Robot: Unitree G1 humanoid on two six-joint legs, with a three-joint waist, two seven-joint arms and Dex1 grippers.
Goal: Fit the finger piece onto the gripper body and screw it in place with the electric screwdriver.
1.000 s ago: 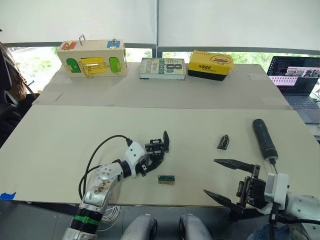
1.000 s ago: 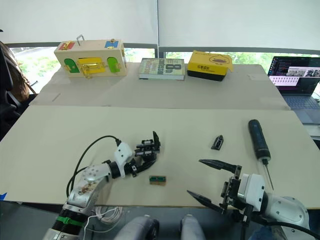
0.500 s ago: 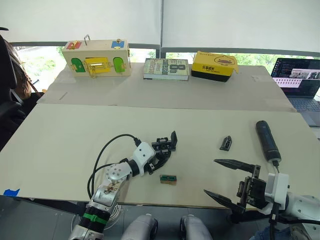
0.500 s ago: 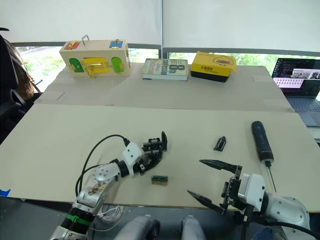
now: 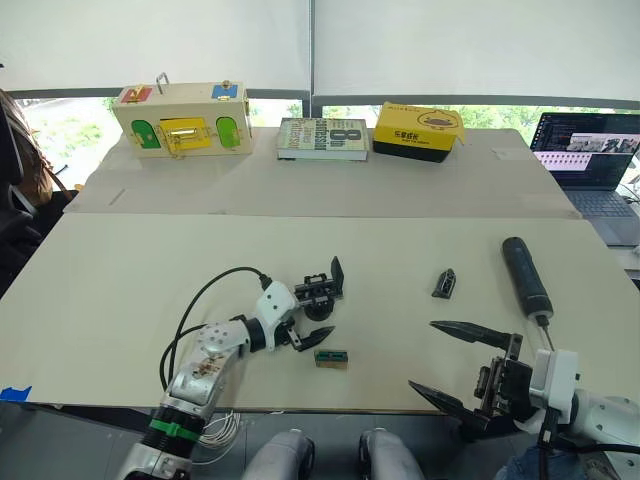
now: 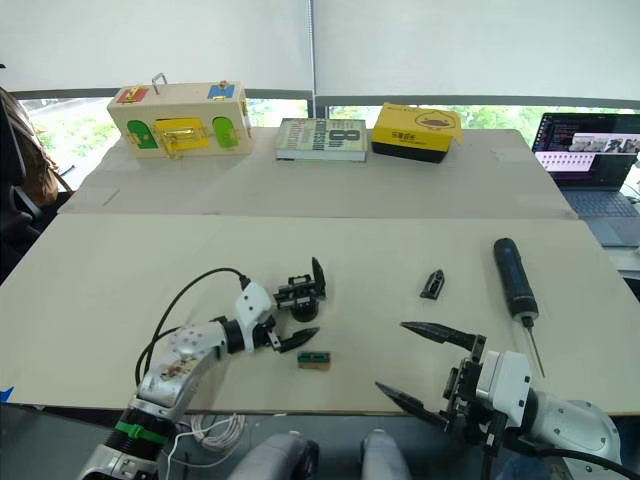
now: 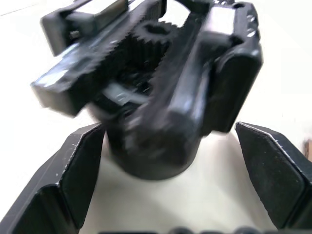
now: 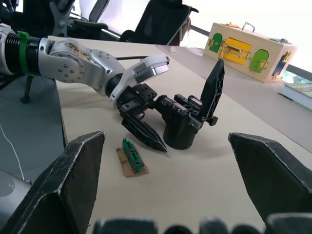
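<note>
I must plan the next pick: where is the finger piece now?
In the left eye view, the finger piece lies alone on the table's right half, between the gripper body and the screwdriver, nearer the screwdriver.

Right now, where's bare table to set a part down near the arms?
Bare: the table to the robot's left of the left pincer, and the strip between the gripper body and the finger piece. Crowded: the green-topped block just below the left pincer, and the screwdriver beside the right pincer.
</note>
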